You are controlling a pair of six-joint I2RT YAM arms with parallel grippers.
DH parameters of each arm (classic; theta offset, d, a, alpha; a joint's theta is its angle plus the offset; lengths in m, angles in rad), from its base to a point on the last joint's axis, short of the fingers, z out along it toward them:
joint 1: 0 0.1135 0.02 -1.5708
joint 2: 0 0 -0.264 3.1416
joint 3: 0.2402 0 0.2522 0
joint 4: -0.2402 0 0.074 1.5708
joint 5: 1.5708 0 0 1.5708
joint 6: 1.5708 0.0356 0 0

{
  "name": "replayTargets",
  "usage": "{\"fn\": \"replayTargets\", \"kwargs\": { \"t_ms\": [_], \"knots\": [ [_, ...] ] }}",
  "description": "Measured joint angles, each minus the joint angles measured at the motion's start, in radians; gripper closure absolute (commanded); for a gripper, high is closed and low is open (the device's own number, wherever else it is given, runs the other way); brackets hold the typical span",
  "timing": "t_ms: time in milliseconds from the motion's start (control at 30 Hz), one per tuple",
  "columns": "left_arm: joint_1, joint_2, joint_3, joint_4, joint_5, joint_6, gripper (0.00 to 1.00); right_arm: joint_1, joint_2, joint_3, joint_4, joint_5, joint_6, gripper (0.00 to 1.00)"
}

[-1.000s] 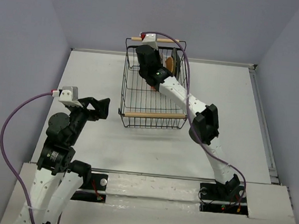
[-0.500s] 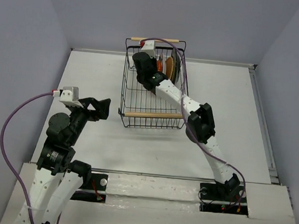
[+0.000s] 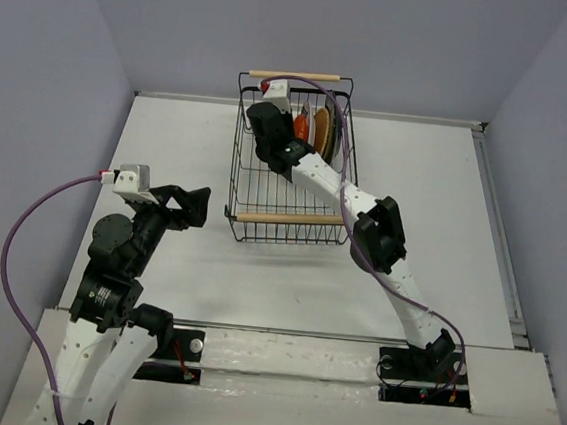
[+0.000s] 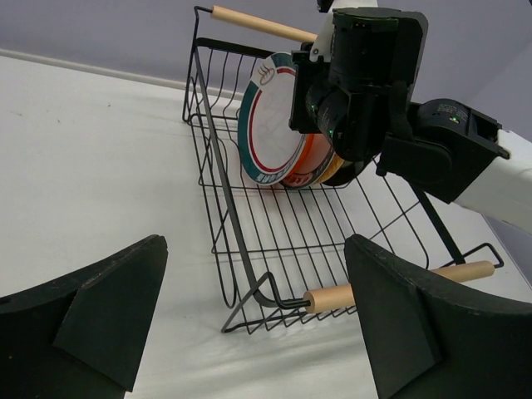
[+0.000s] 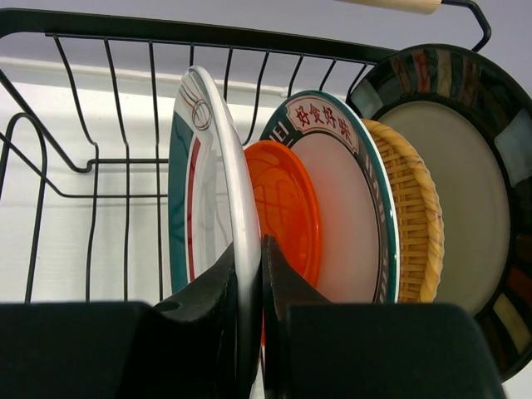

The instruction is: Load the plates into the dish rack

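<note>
The black wire dish rack [image 3: 288, 218] with wooden handles stands at the table's far middle. My right gripper [image 5: 249, 258] is inside it, shut on the rim of a white plate with a teal rim [image 5: 208, 166], held upright on edge. To its right stand the orange plate [image 5: 287, 208], a second teal-rimmed white plate [image 5: 341, 208], the tan woven plate [image 5: 416, 224] and the black-rimmed plate [image 5: 465, 183]. The small beige plate is out of view. My left gripper [image 3: 196, 206] is open and empty, left of the rack, facing it [image 4: 216, 166].
The right arm [image 3: 377, 232] reaches over the rack's right side and near handle [image 4: 391, 284]. White table with a raised rim along the back and right [image 3: 496, 193]. Grey walls surround it.
My right gripper has moved down and slightly left into the rack with the teal-rimmed plate, bringing it upright beside the orange plate. The left arm has not moved.
</note>
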Motion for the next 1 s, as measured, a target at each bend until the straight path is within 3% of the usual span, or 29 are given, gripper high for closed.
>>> {"fn": "replayTargets", "kwargs": {
  "t_ms": [200, 267, 300, 333, 367, 500, 600, 733, 1000],
  "knots": [
    [0.000, 0.000, 0.000, 0.000, 0.000, 0.000, 0.01, 0.008, 0.008, -0.003, 0.001, -0.011, -0.002, 0.86],
    [0.000, 0.000, 0.000, 0.000, 0.000, 0.000, 0.01, 0.010, 0.008, -0.012, 0.001, -0.017, 0.005, 0.79],
    [0.000, 0.000, 0.000, 0.000, 0.000, 0.000, 0.01, 0.011, 0.010, -0.015, 0.002, -0.021, 0.011, 0.74],
    [0.000, 0.000, 0.000, 0.000, 0.000, 0.000, 0.01, 0.012, 0.011, -0.016, 0.003, -0.023, 0.013, 0.60],
    [0.000, 0.000, 0.000, 0.000, 0.000, 0.000, 0.01, 0.013, 0.011, -0.020, 0.003, -0.023, 0.017, 0.53],
    [0.000, 0.001, 0.000, 0.000, 0.000, 0.000, 0.01, 0.013, 0.011, -0.033, 0.005, -0.043, 0.031, 0.35],
    [0.000, 0.004, 0.000, 0.000, 0.000, 0.000, 0.01, 0.013, -0.001, -0.051, 0.004, -0.069, 0.039, 0.15],
    [0.001, 0.014, 0.000, 0.001, 0.000, 0.000, 0.01, 0.014, -0.102, -0.156, 0.009, -0.135, 0.042, 0.00],
    [0.026, 0.019, 0.000, 0.004, 0.002, 0.000, 0.01, 0.019, -0.643, -0.555, 0.093, -0.337, 0.087, 0.00]
  ]
}}
